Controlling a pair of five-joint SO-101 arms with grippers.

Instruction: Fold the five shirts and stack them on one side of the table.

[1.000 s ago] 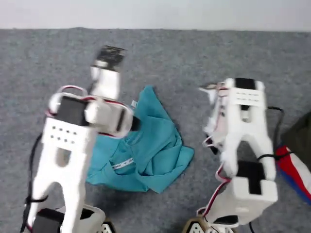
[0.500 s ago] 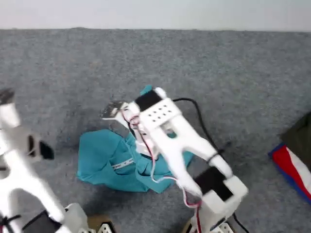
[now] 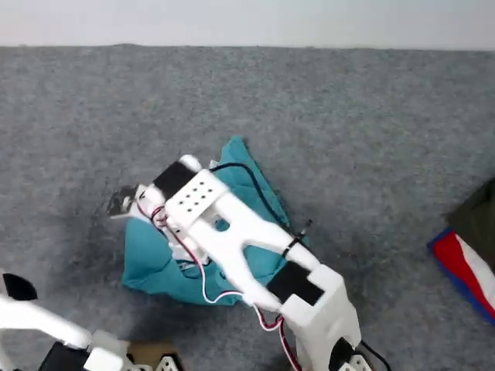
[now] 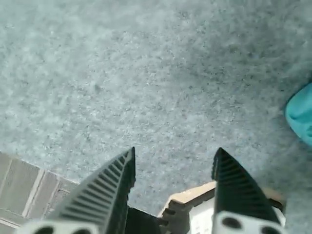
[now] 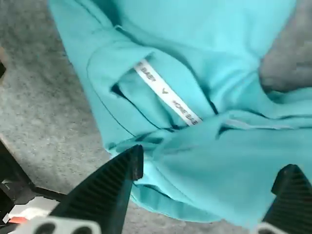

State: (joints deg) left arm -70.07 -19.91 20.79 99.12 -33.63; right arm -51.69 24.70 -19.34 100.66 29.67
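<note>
A crumpled teal shirt (image 3: 247, 193) lies on the grey carpet in the middle of the table. Its collar and white label (image 5: 168, 95) face up in the right wrist view. My right arm stretches across the shirt from the front. My right gripper (image 3: 124, 202) hangs at the shirt's left edge; it (image 5: 213, 161) is open just above the teal cloth, holding nothing. My left arm (image 3: 39, 321) sits at the front left corner. My left gripper (image 4: 174, 153) is open over bare carpet, with a bit of the teal shirt (image 4: 300, 119) off to one side.
A red, white and blue garment (image 3: 464, 270) and a dark green one (image 3: 478, 212) lie at the table's right edge. Grey carpet (image 3: 348, 108) runs open behind the shirt. A wooden base plate (image 4: 195, 197) sits below my left gripper.
My right arm has swung left across the teal shirt, its gripper now at the shirt's left edge. My left arm has pulled back to the front left corner. The shirt lies about as it did.
</note>
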